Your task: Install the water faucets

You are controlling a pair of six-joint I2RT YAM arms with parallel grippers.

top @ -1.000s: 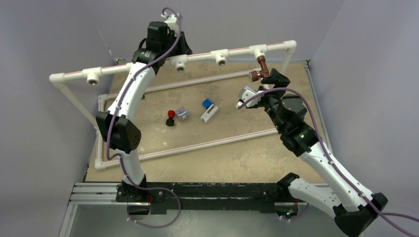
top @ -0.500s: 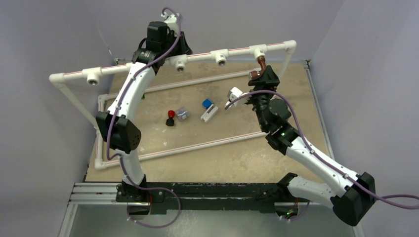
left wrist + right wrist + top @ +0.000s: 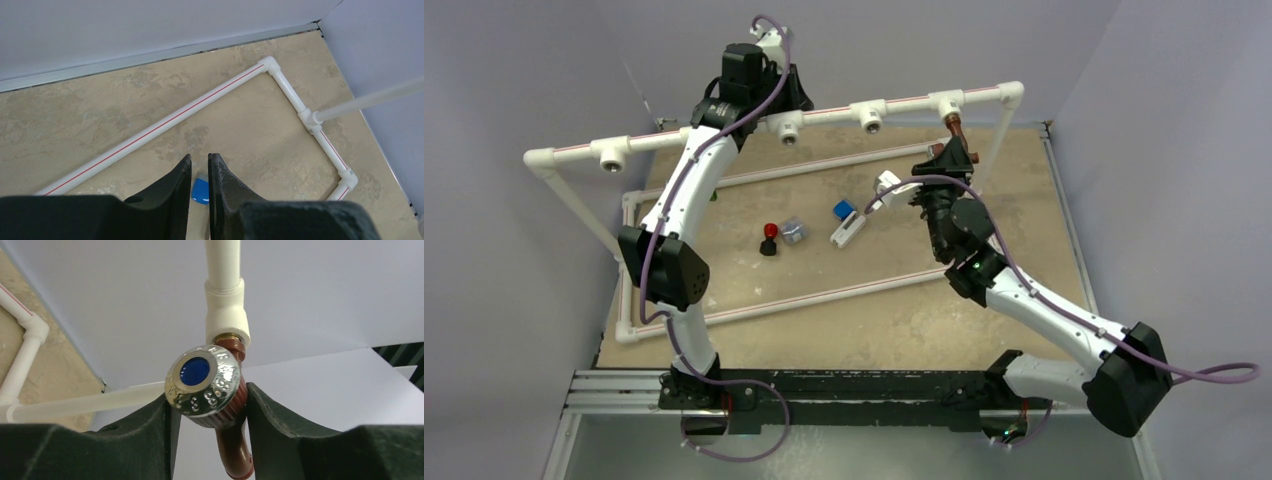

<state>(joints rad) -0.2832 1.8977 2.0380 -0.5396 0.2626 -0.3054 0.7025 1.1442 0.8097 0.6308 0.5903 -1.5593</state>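
Observation:
The reddish-brown faucet [image 3: 954, 129] hangs from the rightmost white tee [image 3: 946, 103] of the raised pipe rail. In the right wrist view its chrome knob with a blue centre [image 3: 204, 378] faces the camera, and the spout [image 3: 234, 447] points down. My right gripper [image 3: 948, 157] is closing on the faucet's ribbed body, just below the knob [image 3: 210, 407]. My left gripper [image 3: 798, 95] is high at the back by the rail. Its fingers [image 3: 220, 192] are nearly together and hold nothing. The green faucet is not in view.
Three more tees [image 3: 871, 118] [image 3: 789, 127] [image 3: 611, 153] sit along the rail. A pipe frame [image 3: 824, 295] lies on the table. Inside it are a red-and-black knob [image 3: 769, 238], a grey block [image 3: 794, 231] and a blue-white block [image 3: 846, 222]. Walls close in on three sides.
My right arm has swung left and its wrist has rolled, its gripper closing on the reddish-brown faucet in the tee; the knob is now hidden under the gripper in the top view. The left arm is still.

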